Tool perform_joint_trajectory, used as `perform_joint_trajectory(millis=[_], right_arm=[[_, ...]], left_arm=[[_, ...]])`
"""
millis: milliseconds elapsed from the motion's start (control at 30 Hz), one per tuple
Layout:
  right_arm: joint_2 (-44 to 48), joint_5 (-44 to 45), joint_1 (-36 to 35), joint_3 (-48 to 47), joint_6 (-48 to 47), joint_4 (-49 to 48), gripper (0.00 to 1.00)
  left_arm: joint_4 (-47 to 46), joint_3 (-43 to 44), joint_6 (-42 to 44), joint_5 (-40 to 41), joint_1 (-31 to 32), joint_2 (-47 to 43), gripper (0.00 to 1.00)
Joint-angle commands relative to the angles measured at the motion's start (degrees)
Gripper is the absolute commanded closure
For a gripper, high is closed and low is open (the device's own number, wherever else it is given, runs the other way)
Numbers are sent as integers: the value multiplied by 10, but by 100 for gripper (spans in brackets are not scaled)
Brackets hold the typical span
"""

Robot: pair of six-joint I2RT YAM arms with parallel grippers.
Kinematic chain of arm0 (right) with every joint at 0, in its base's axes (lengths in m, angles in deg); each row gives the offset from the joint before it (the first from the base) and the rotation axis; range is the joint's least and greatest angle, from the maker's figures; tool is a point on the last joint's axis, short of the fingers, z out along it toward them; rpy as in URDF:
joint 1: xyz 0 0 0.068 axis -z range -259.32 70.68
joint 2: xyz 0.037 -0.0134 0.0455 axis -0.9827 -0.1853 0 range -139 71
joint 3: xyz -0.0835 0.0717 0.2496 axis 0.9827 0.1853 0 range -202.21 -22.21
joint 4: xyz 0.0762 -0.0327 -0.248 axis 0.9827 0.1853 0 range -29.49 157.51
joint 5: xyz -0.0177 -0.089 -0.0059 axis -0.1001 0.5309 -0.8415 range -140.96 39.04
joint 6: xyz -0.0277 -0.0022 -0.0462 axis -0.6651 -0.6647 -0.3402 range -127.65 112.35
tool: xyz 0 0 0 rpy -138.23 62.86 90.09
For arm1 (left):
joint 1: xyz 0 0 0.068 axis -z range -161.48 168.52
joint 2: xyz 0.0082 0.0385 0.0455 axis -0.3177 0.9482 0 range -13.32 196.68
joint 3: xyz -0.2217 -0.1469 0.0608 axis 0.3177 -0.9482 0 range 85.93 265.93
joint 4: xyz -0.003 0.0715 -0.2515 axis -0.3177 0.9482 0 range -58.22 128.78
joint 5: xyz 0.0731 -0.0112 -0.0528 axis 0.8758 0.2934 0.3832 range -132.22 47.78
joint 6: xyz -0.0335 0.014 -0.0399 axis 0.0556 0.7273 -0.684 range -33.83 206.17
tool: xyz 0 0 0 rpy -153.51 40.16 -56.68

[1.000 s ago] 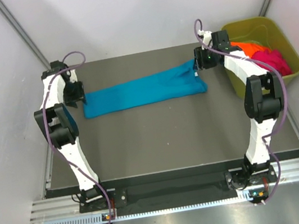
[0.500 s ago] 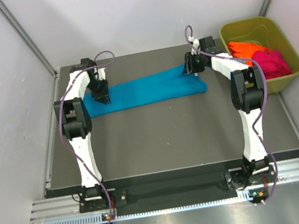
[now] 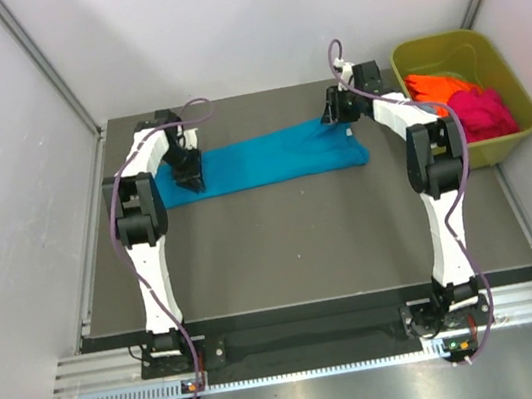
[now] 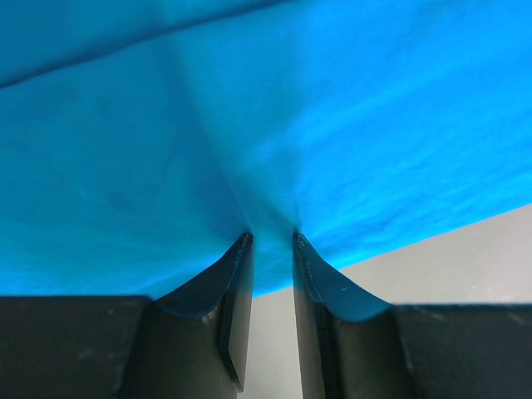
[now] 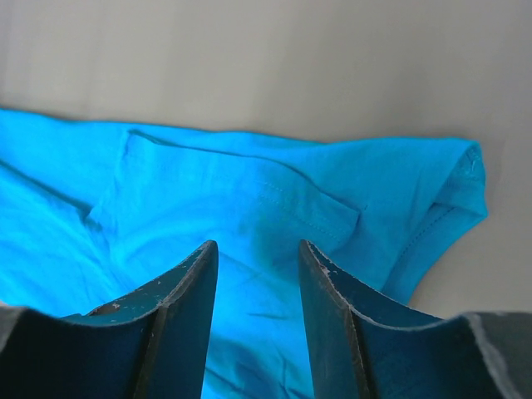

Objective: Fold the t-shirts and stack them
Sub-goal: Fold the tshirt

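The left gripper was clenched on the teal t-shirt. In the left wrist view its two dark fingers stood nearly together, with a ridge of cloth drawn in between the tips and creases fanning out from that point. Seen from above, the left gripper sat on the shirt's left end. The right gripper was released, its jaws apart above the shirt's right end with flat cloth showing between them. Whether its tips touched the fabric could not be determined. In the top view the right gripper stood at the far right corner of the garment. The shirt lay on the table as a long, narrow, folded strip running left to right across the far half. Cloth almost filled the left wrist view, so the shirt's outline was cut off there and only a wedge of table appeared. From above, the left gripper's tips were hidden by its own body. The fabric was soft, matte and lightly wrinkled. The right wrist view showed a stitched hem at the right edge and a folded flap beside it. The table surface was dark grey and matte. An orange t-shirt and a magenta t-shirt lay crumpled in an olive-green plastic tub at the table's right, well apart from the teal one, their outlines indistinct.
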Motion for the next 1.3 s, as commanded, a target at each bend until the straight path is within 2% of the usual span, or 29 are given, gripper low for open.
perform_joint_trajectory(millis=[0, 367, 933, 1033, 1267], right_arm=[[-7, 0, 1, -34, 7, -17, 56], [16, 13, 27, -20, -3, -7, 57], [-36, -21, 27, -33, 36, -28, 61], [-40, -22, 26, -33, 42, -32, 64], [-61, -26, 27, -66, 57, -50, 88]], left_arm=[[2, -2, 1, -9, 7, -7, 70], [0, -16, 1, -3, 9, -4, 70], [1, -28, 7, 22, 18, -15, 70], [2, -24, 8, 24, 22, -13, 70], [4, -30, 11, 30, 26, -14, 71]])
